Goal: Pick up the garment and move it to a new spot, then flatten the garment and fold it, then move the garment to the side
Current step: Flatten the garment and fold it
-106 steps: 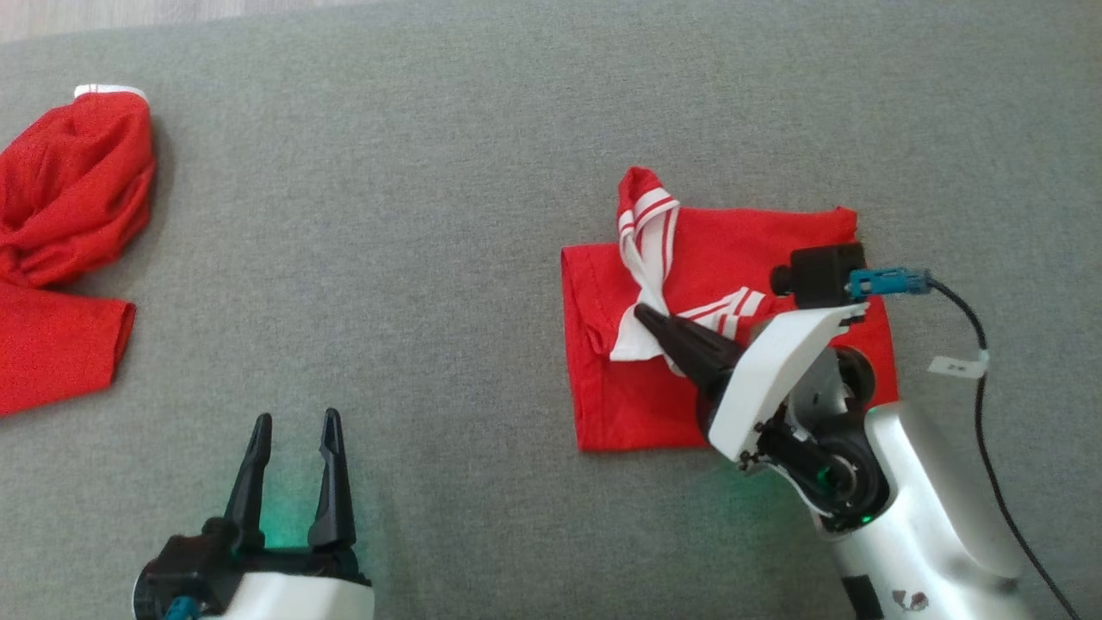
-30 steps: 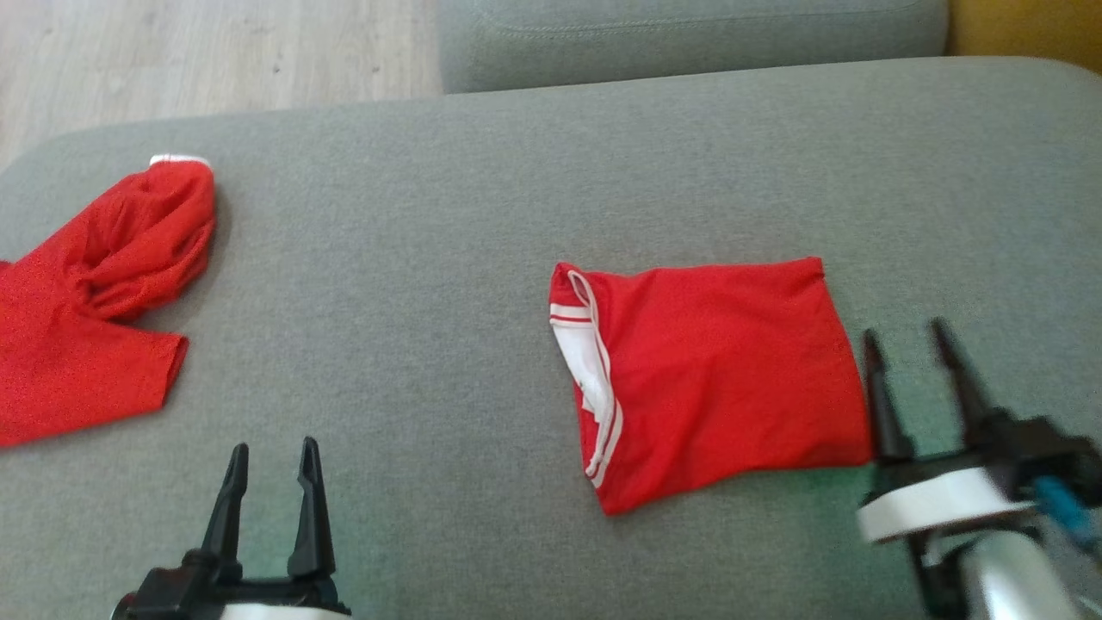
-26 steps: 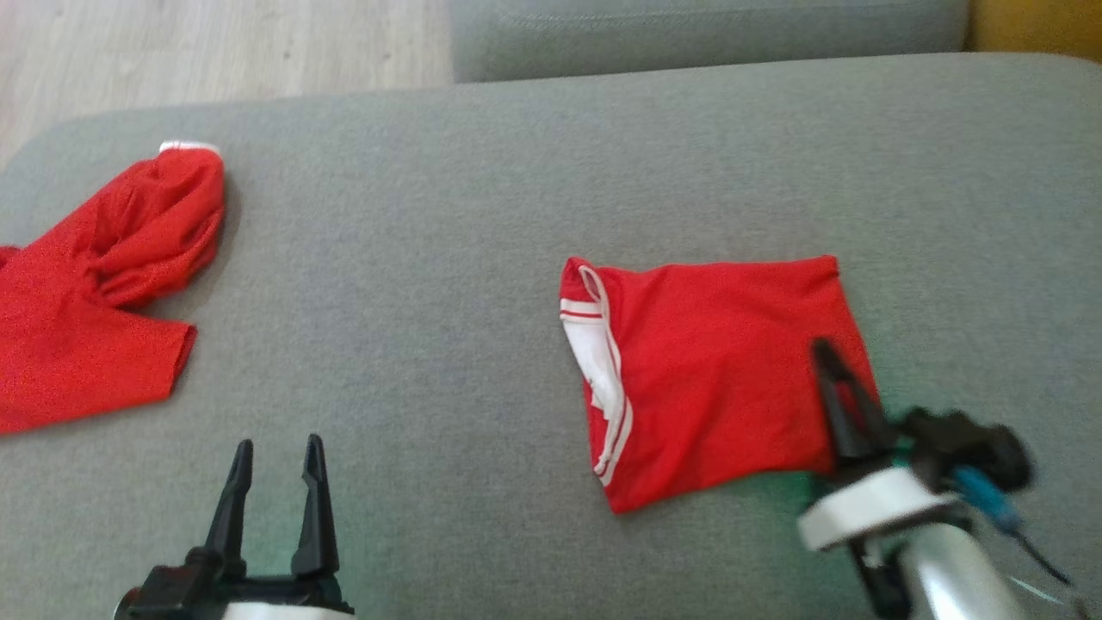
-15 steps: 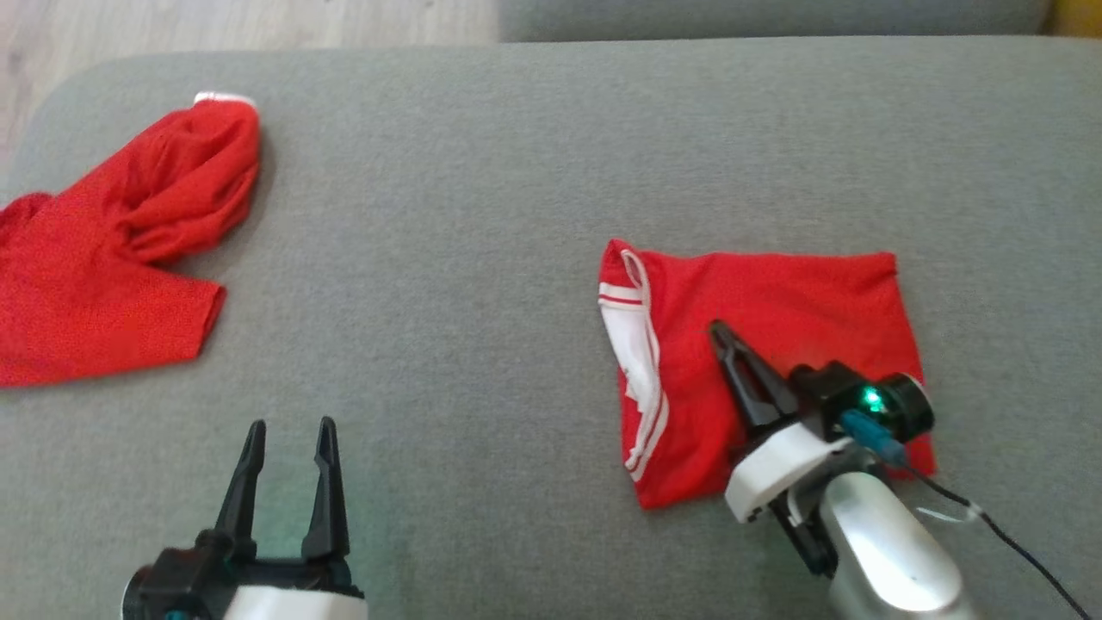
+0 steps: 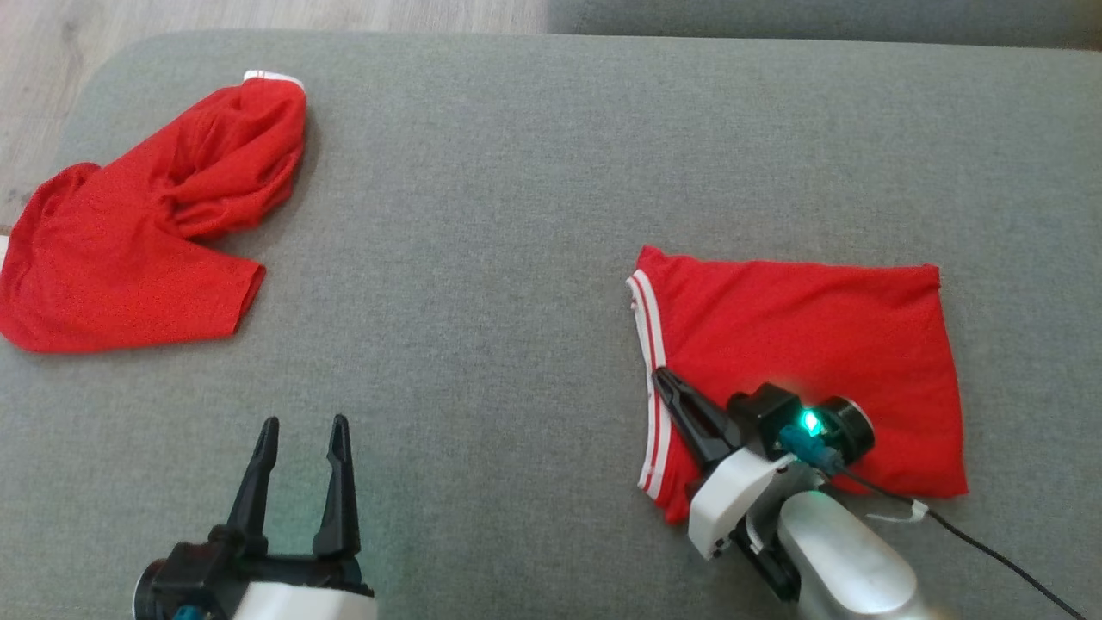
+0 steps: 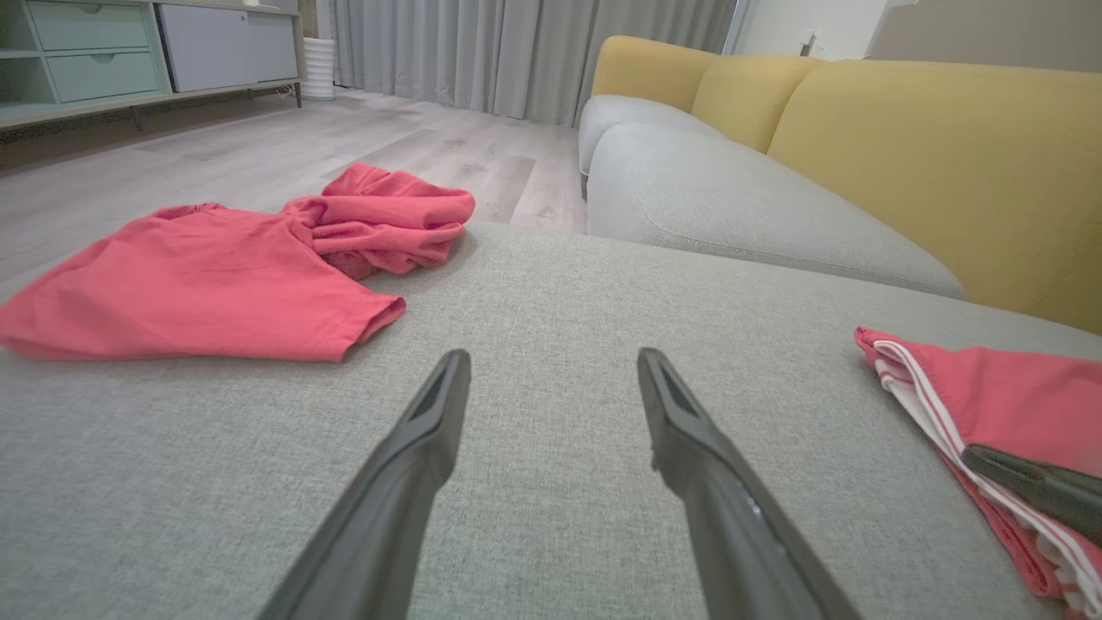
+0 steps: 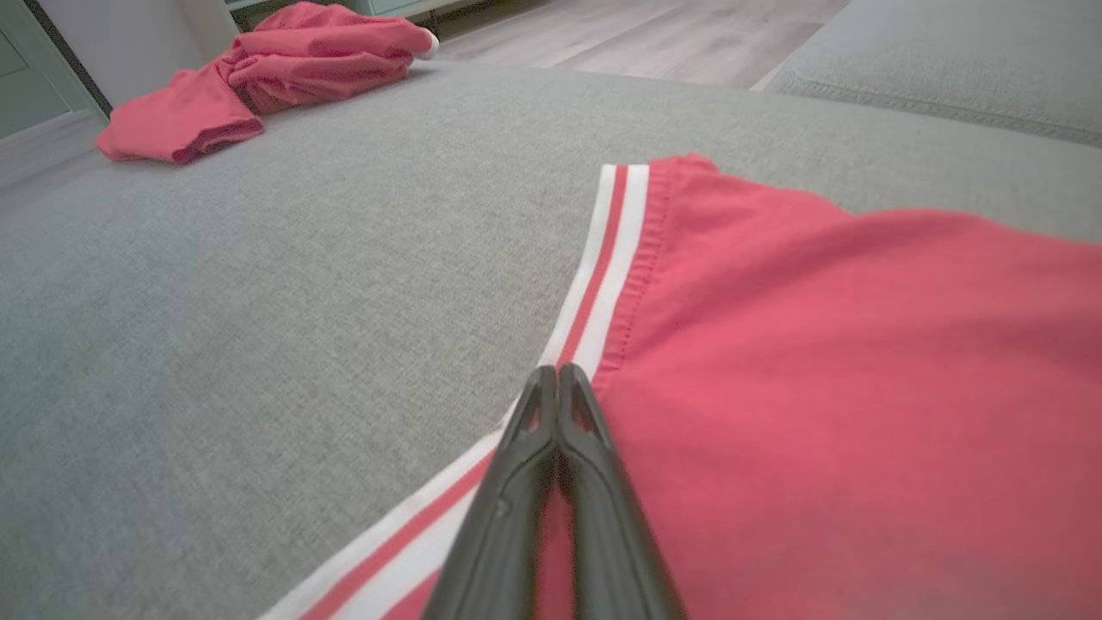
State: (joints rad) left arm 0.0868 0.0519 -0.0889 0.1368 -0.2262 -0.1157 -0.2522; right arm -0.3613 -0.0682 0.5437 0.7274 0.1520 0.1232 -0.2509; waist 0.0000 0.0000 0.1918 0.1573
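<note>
Overlapping garment (image 5: pixel 801 344) hem, right pincer (image 5: pixel 665 380) closed; fabric pinch unclear.

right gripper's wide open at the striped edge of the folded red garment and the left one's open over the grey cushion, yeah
No: the right gripper is shut, not wide open, as the right wrist view shows. The rest is right.

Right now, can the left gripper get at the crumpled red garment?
Probably yes: the left gripper is open, and only bare cushion lies between it and the crumpled garment.
</note>
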